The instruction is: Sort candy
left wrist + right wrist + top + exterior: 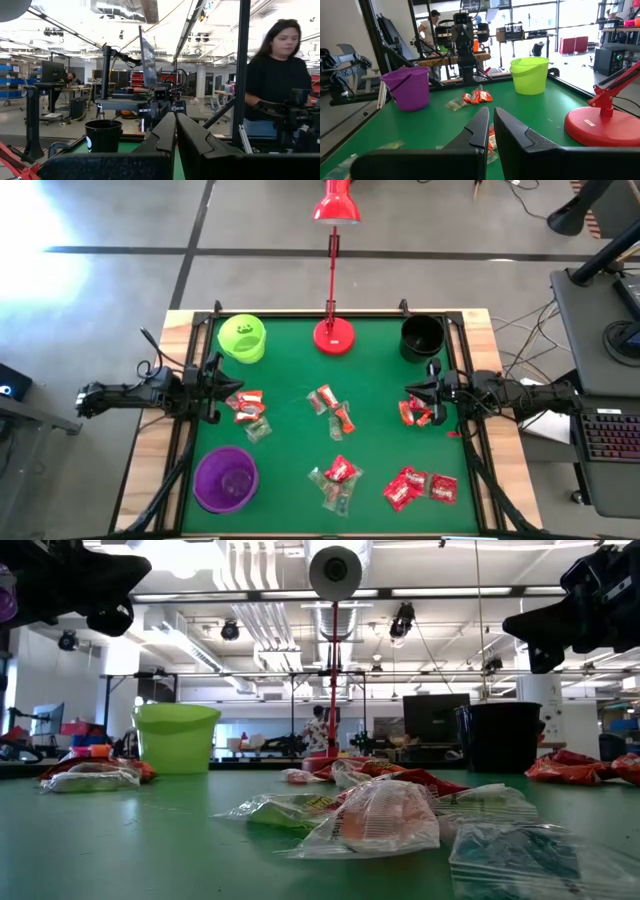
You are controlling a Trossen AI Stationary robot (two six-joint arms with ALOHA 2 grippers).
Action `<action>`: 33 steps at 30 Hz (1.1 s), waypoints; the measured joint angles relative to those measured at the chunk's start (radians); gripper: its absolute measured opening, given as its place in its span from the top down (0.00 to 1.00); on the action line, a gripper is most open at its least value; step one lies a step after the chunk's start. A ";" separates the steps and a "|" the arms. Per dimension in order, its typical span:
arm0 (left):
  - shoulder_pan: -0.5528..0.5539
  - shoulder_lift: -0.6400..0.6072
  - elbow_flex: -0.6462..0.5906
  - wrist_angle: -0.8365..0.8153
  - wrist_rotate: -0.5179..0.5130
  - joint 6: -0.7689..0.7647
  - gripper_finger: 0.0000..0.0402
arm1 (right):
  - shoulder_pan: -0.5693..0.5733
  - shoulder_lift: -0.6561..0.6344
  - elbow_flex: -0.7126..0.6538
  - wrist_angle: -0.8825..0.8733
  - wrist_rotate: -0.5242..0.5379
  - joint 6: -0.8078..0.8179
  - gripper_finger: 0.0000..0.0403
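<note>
The small shiny-wrapped candy point(338, 470) lies scattered in clusters across the green counter point(290, 450). The left gripper point(212, 388) and right gripper point(420, 398), jaws together, hover at opposite edges. Each has a red-wrapped cluster just beside its tips: the left cluster point(247, 406) and the right cluster point(413, 413).

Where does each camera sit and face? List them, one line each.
High: above the table, looking straight down; left gripper and right gripper at its sides.
Low: at tabletop height, facing across candy to the lamp; arms at top corners.
Left wrist: faces the black cup past own fingers.
Right wrist: faces the purple cup past own fingers.
Shared: high also shows both cups.
</note>
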 joint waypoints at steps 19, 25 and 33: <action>0.000 0.000 0.000 0.000 0.000 0.000 1.00 | 0.000 0.000 0.000 0.000 0.000 0.000 0.94; 0.000 0.000 0.000 0.000 0.000 0.000 1.00 | 0.000 0.000 0.000 0.000 0.000 0.000 0.94; 0.000 0.000 0.000 0.000 0.000 0.000 1.00 | 0.000 0.000 0.000 0.011 0.021 -0.053 0.94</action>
